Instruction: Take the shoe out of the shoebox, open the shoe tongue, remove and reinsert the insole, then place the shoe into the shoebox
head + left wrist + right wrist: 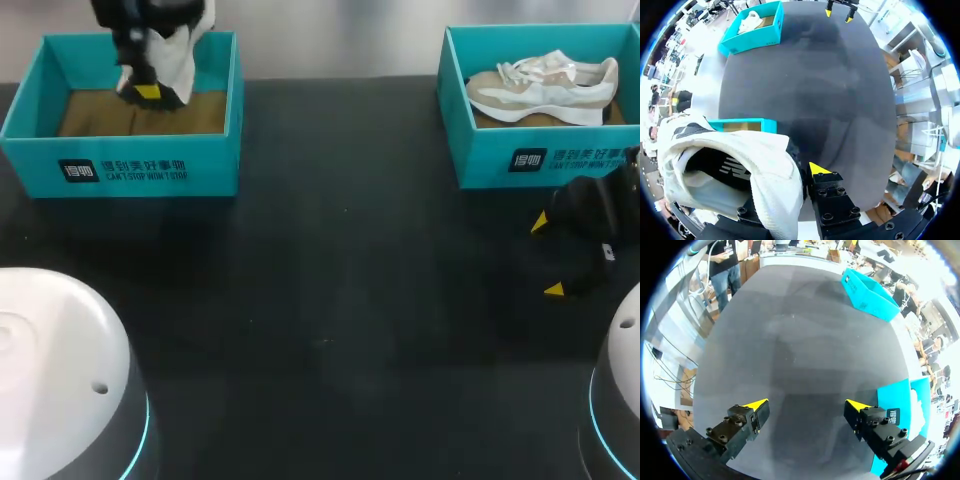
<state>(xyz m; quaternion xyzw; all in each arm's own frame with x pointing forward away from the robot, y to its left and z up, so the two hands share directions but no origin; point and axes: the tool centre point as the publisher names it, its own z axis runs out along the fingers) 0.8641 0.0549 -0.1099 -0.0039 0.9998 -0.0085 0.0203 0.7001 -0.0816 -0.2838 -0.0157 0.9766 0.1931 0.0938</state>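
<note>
So, your left jaws are clenched on the white sneaker (765, 167), pinching one side of its collar. One yellow tip shows outside the fabric and the other finger is hidden behind it. The sneaker hangs from them with the open teal shoebox (120, 165) just ahead and beneath.

This looks like the lift-out step. Raise it straight until the sole is above the box walls, and only then carry it sideways over the bare desk (330, 300). A pinch on one soft wall will likely let the shoe swing, so go slowly. Set it sole-down with the opening facing up, so the tongue is reachable.

Your left arm (140, 20) points steeply down from well above that box. Your right jaws are released and spread wide, raised over bare desk with nothing between them. A second shoebox (520, 160) sits just beside them, with a white-and-beige sneaker (545, 88) lying inside.
</note>
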